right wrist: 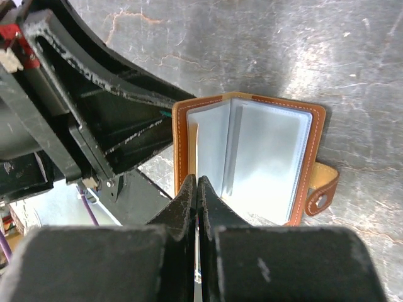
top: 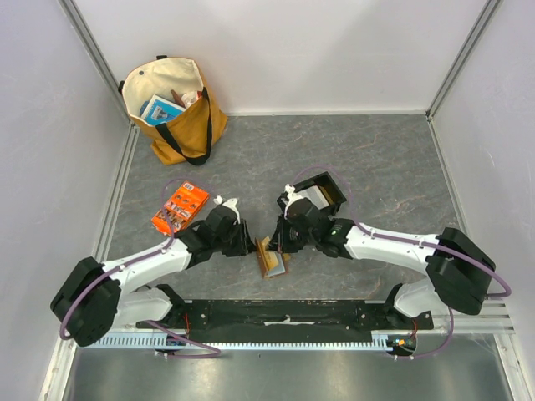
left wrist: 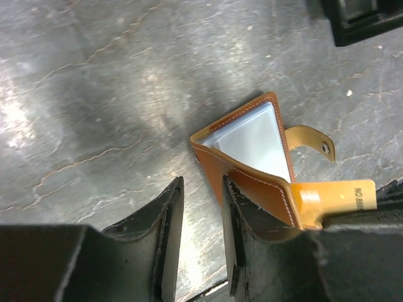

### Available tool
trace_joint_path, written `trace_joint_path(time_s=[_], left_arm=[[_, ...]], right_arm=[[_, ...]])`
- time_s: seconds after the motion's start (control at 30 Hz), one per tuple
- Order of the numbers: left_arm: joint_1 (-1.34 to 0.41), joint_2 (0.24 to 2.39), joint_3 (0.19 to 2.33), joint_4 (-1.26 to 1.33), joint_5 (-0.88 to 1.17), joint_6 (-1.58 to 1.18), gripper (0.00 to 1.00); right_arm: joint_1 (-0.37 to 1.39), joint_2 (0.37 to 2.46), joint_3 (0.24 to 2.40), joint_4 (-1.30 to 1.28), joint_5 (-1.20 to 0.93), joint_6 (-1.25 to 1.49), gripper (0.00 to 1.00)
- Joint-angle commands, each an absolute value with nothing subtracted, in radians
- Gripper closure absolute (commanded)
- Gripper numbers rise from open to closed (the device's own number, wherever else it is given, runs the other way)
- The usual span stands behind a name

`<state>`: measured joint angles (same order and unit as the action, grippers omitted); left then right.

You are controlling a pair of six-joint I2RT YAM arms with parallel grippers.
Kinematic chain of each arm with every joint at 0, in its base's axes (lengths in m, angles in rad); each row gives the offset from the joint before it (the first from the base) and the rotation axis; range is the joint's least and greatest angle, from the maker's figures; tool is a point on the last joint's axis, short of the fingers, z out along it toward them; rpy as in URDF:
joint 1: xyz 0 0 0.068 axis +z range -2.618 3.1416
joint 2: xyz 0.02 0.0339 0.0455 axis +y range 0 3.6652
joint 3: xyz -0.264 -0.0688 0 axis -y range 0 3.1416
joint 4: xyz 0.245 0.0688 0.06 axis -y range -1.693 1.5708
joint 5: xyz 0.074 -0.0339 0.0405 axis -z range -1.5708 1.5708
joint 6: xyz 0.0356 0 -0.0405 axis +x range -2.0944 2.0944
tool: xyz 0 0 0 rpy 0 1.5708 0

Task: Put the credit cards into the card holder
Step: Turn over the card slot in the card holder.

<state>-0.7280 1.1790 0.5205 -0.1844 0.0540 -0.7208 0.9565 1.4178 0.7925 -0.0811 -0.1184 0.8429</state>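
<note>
Top view, card holder (top: 272,261): low centre of the frame, on the grey table (top: 376,159), between the two wrists
Left wrist view, left gripper (left wrist: 201,189): spread, nothing between its fingers; holder propped open, tilted, just right of them
Right wrist view, right gripper (right wrist: 197,185): pressed together at the holder's near edge, nipping a gold credit card partly inside the holder
Credit cards: a gold one in the right gripper
Risk: the thin pinch slips and the card drops; a nudge from the left fingers shoves the holder aside

Card holder (top: 272,261) on table (top: 376,167), between left gripper (top: 251,245) and right gripper (top: 273,240). Packet (top: 180,209) behind-left, tray (top: 322,192) behind-right, bag (top: 175,113) far-left corner.
</note>
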Motion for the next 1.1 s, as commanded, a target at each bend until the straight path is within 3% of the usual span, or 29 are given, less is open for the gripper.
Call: trace_joint_path(time_s=[0.0, 0.23, 0.43, 0.53, 0.7, 1.07], left_arm=[[-0.689, 1.128, 0.471, -0.186, 0.064, -0.781, 0.62], [-0.666, 0.991, 0.407, -0.207, 0.060, -0.847, 0.46], [-0.647, 0.931, 0.390, -0.250, 0.095, -0.873, 0.40], [-0.641, 0.850, 0.385, -0.276, 0.086, -0.902, 0.30], [-0.638, 0.703, 0.394, -0.304, 0.084, -0.951, 0.22], [-0.637, 0.742, 0.410, -0.318, 0.107, -0.925, 0.20]], right_arm=[[0.988, 1.460, 0.819, -0.014, -0.163, 0.865, 1.00], [1.017, 1.529, 0.838, -0.012, -0.135, 0.871, 1.00], [1.045, 1.552, 0.844, 0.052, -0.138, 0.897, 1.00], [1.055, 1.574, 0.853, 0.045, -0.117, 0.902, 1.00], [1.060, 1.592, 0.862, 0.044, -0.110, 0.899, 1.00], [1.069, 1.594, 0.851, 0.146, -0.153, 0.920, 1.00]])
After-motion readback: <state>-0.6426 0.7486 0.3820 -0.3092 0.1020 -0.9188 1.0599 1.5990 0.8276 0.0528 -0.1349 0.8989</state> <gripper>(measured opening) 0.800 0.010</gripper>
